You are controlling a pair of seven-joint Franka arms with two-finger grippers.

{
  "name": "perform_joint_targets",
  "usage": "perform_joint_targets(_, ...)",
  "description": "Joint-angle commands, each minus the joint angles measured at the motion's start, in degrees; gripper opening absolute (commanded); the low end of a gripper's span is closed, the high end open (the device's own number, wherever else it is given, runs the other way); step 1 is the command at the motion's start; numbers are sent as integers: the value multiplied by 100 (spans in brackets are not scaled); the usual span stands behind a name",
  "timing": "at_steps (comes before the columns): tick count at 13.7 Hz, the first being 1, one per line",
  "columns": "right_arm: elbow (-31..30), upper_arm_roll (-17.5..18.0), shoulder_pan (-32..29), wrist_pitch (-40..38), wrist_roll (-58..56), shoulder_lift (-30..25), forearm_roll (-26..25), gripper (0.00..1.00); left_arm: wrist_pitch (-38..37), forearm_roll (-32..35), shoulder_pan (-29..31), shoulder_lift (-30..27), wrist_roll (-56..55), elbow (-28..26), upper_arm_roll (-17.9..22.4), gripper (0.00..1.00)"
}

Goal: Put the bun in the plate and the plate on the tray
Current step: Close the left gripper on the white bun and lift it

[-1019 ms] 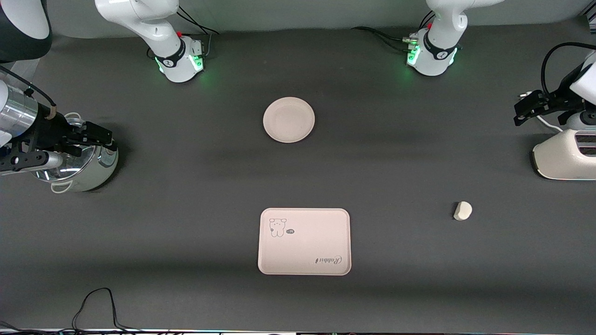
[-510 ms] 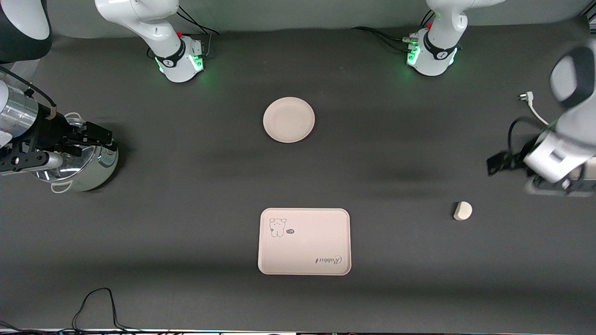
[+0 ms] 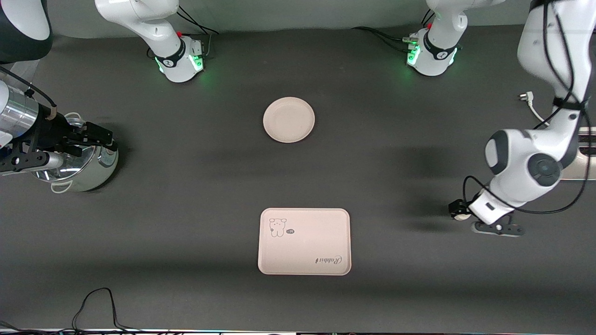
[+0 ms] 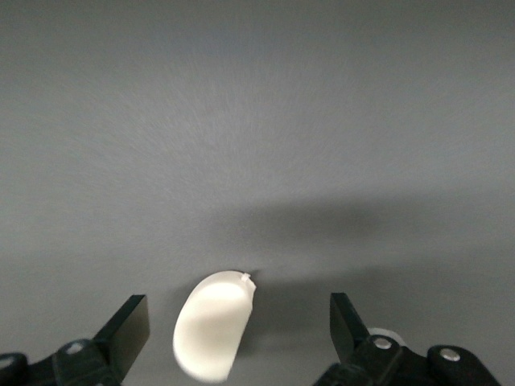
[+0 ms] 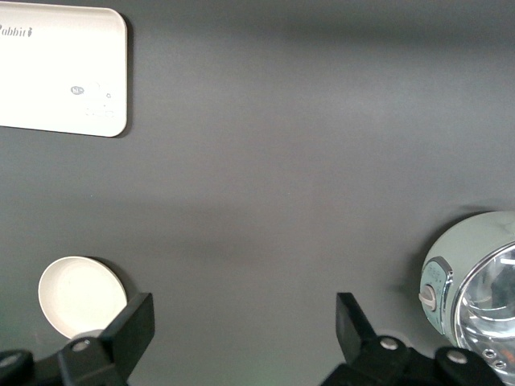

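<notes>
The off-white bun (image 3: 462,217) lies on the dark table at the left arm's end, about as near the front camera as the tray. My left gripper (image 3: 460,212) is open and low over it. In the left wrist view the bun (image 4: 213,326) lies between the two fingers, closer to one finger (image 4: 129,328), touching neither. The round cream plate (image 3: 288,119) sits empty mid-table, nearer the robot bases. The rectangular tray (image 3: 304,241) with the bear print lies nearer the front camera than the plate. My right gripper (image 3: 100,137) is open and waits over a pot.
A white pot (image 3: 84,167) stands at the right arm's end. A white toaster (image 3: 584,165) stands at the left arm's end, mostly hidden by the left arm, with its plug (image 3: 526,97) beside it. A black cable (image 3: 93,302) lies near the front edge.
The left arm has swung from the toaster toward the front camera and lowered its open gripper over the bun. The right arm, plate and tray have not moved.
</notes>
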Motion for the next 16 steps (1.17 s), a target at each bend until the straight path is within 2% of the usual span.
perform_joint_targets(1, 61, -26, 33, -35, 133, 16, 61, 100, 309, 124, 83, 251, 183, -28, 23, 100)
perform_joint_targets(2, 61, -26, 33, -35, 133, 16, 61, 100, 301, 124, 83, 269, 183, -19, 23, 99)
perform_joint_targets(3, 61, -26, 33, -35, 133, 16, 61, 100, 266, 124, 83, 269, 200, -28, 23, 93)
perform_joint_targets(5, 52, -26, 33, -35, 133, 16, 61, 100, 231, 124, 92, 269, 253, -45, 32, 61)
perform_joint_targets(8, 43, -35, 24, -35, 133, 7, 61, 100, 178, 124, 92, 261, 288, -63, 41, 21)
perform_joint_targets(9, 43, -35, 24, -35, 133, 16, 61, 100, 100, 124, 92, 243, 288, -54, 41, 19)
perform_joint_targets(13, 43, -35, 24, -35, 124, 16, 61, 100, -146, 89, 22, 77, 130, 51, 23, 20)
perform_joint_targets(16, 34, -35, 24, -35, 124, 16, 61, 100, -1049, 45, -197, -370, -149, 271, -29, 20)
